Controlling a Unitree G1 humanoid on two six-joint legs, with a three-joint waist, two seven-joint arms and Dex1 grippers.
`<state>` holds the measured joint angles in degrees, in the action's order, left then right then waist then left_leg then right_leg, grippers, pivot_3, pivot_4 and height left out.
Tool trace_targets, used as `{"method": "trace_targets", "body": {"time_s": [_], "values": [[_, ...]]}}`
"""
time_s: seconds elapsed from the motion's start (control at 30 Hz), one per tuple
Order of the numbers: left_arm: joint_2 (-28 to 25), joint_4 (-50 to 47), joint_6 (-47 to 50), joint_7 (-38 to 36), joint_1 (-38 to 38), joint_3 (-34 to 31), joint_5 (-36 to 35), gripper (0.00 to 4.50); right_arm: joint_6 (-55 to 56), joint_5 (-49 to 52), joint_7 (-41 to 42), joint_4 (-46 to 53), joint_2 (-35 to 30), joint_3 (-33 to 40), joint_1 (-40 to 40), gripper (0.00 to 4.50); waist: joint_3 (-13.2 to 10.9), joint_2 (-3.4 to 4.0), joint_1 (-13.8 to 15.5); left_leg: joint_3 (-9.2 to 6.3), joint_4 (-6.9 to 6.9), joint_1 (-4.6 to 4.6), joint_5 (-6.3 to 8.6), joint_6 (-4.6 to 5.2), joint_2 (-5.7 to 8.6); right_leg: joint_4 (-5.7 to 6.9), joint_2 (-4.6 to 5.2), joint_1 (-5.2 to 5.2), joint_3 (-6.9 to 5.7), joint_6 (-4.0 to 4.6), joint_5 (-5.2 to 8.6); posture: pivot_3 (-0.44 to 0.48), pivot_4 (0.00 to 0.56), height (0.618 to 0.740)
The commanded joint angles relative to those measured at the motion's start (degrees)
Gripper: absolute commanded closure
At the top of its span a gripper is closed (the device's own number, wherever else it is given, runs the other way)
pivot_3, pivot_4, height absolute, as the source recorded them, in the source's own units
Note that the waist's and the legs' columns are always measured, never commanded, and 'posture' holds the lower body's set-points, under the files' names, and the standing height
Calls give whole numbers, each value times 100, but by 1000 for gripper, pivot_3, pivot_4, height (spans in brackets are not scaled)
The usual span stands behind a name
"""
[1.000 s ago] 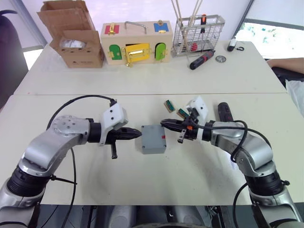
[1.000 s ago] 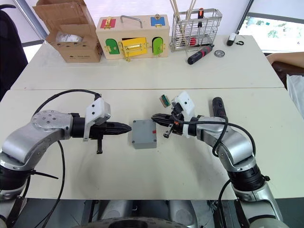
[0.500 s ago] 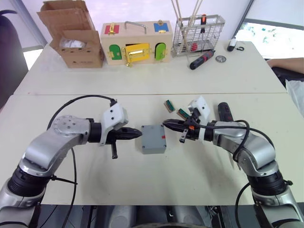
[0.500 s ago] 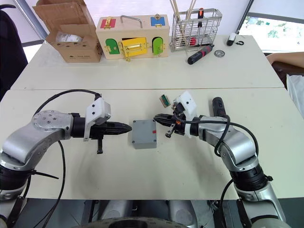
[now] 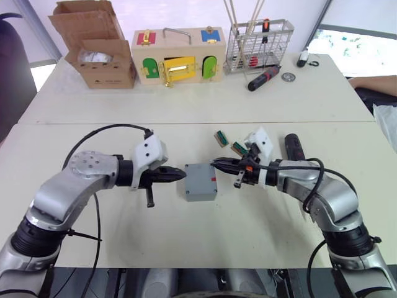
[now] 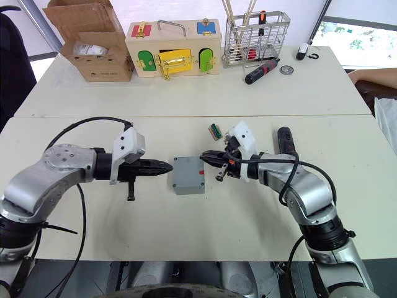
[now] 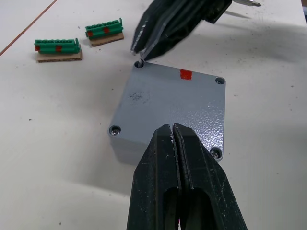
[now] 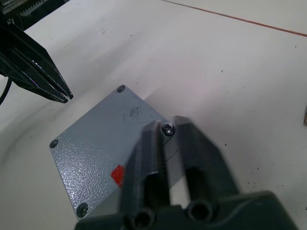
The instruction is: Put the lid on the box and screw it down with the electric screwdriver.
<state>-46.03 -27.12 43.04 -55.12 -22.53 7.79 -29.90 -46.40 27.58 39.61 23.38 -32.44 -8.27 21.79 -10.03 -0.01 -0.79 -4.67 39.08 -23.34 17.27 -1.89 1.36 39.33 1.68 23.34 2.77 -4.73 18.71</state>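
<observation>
Grey, square and closed with its flat lid [image 7: 175, 103] already on, the small metal box [image 5: 200, 181] sits mid-bench between the two tools. The left tool [image 5: 180, 175], fingers pressed shut and empty, points at its left edge; the right tool [image 5: 217, 163], open a crack and also empty, tips at the far right corner screw hole. The thick dark blue-black cylindrical electric screwdriver [image 5: 293, 146] lies on the pale bench [image 5: 205, 99] just beyond the right forearm, long axis running away from the robot, so the right arm is much the nearer for picking it up.
</observation>
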Motion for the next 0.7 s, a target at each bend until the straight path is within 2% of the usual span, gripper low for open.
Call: {"method": "trace_targets", "body": {"time_s": [0.03,0.1,0.23,0.33,0.43,0.57,0.7], "values": [[35,-57,-49,-26,-57,-105,-75,4500,139,-4,44,133,5,67,102,2051,0,0,0,0,0,0,0,0,0,0,0,0,0,0,0,0,150,740],[80,-46,-31,-27,-89,-108,-118,4500,123,36,82,164,-37,125,116,1155,0,0,1,0,0,0,0,0,0,0,0,0,0,0,0,0,150,740],[302,112,15,-99,-358,-158,-335,4500,-619,789,-73,260,-179,1100,462,18,0,0,20,0,2,-1,0,0,1,0,1,0,0,0,0,0,150,740],[409,245,-52,-318,-623,-106,-449,4500,-1573,1462,271,24,-1076,1966,820,18,-1,0,47,-1,5,-3,-1,-1,4,0,5,-1,-2,0,0,0,150,740],[407,250,-255,-665,-815,69,-413,4500,-2172,1717,841,-382,-2217,2192,1008,18,-1,0,41,0,2,-5,5,8,4,-12,6,-5,-5,0,0,0,150,740],[470,170,-605,-976,-1016,352,-227,4500,-2761,1544,1597,-1127,-3770,1520,1118,18,-2,5,2,8,-2,-3,12,21,0,-15,1,-3,-1,0,0,0,150,740],[579,62,-833,-966,-1031,565,-42,4500,-3177,1146,1867,-1956,-4350,524,1554,18,-2,6,-19,19,2,0,12,22,-6,-12,-3,-3,8,0,0,0,150,740]]}}
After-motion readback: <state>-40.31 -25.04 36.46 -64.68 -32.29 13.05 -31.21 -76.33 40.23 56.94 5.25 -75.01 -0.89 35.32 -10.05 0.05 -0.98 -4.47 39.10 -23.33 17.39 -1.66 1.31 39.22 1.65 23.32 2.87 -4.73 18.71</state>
